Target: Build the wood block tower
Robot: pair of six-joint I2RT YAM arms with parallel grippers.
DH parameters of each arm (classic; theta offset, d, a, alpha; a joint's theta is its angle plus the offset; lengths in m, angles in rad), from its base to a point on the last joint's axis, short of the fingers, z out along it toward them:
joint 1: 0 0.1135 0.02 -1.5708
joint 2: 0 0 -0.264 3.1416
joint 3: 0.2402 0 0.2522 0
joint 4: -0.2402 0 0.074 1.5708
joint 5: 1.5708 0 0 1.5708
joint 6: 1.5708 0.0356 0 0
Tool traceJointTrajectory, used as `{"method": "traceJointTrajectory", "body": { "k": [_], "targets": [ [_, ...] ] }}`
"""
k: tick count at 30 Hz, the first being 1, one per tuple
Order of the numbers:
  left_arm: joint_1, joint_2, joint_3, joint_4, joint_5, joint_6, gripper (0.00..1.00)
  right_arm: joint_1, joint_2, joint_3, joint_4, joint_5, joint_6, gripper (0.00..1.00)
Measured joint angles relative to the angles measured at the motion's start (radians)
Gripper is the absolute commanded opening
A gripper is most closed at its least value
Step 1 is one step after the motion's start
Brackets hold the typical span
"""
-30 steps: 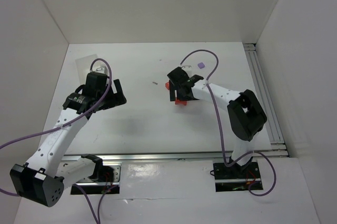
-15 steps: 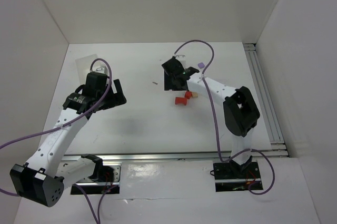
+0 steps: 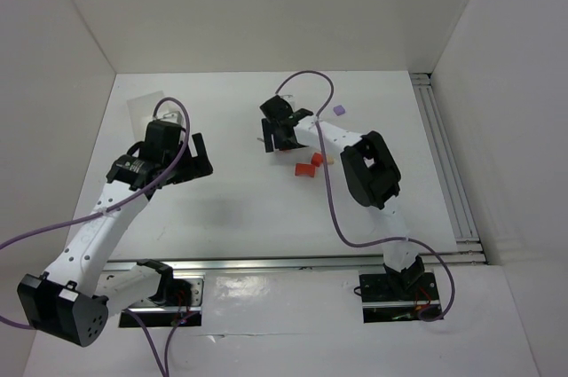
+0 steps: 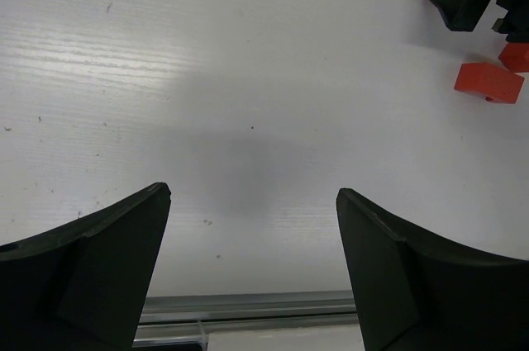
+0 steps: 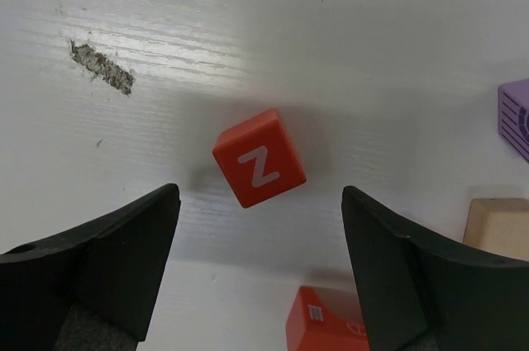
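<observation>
The blocks lie loose on the table, none stacked. In the right wrist view a red-orange cube marked Z [image 5: 259, 158] sits just ahead of my open, empty right gripper [image 5: 258, 194], with a second red-orange block [image 5: 326, 326] low between the fingers, a pale tan block [image 5: 498, 227] and a lilac block [image 5: 517, 116] at the right. From above, the right gripper [image 3: 271, 135] is left of two red-orange blocks [image 3: 304, 170], the tan block [image 3: 329, 161] and the lilac block [image 3: 339, 110]. My left gripper [image 3: 200, 157] is open and empty [image 4: 252, 196], far left of them.
A translucent white box [image 3: 142, 109] lies at the back left. A dark speck [image 5: 101, 66] marks the table by the right gripper. A metal rail [image 3: 444, 164] runs along the right edge. White walls enclose the table.
My right gripper has moved left and towards the back, off the red-orange blocks, which now lie uncovered with the tan block. The left arm has not moved.
</observation>
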Motion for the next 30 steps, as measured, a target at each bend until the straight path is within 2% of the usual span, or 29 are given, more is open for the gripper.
{"method": "traceJointTrajectory", "body": {
  "k": [4,10,14,16,20,23,30],
  "targets": [
    [0.0,0.004,0.008,0.001,0.0,0.001,0.94,-0.008,0.006,-0.002,0.013,-0.019,-0.044,0.75],
    [0.0,0.005,0.008,0.0,-0.006,0.002,0.94,-0.026,0.006,-0.001,0.033,-0.034,-0.086,0.71],
    [0.0,0.005,0.008,0.0,-0.007,0.002,0.94,-0.042,0.024,0.023,0.034,-0.045,-0.108,0.62],
    [0.0,0.005,0.008,0.0,-0.007,0.002,0.94,-0.045,0.034,0.028,0.036,-0.051,-0.114,0.55],
    [0.0,0.005,0.008,0.0,-0.007,0.002,0.94,-0.049,0.047,0.028,0.036,-0.053,-0.122,0.49],
    [0.0,0.005,0.008,0.0,-0.007,0.002,0.94,-0.049,0.053,0.028,0.036,-0.056,-0.126,0.41],
    [0.0,0.005,0.008,-0.001,-0.007,0.002,0.94,-0.048,0.05,0.028,0.034,-0.041,-0.125,0.35]
  ]
}}
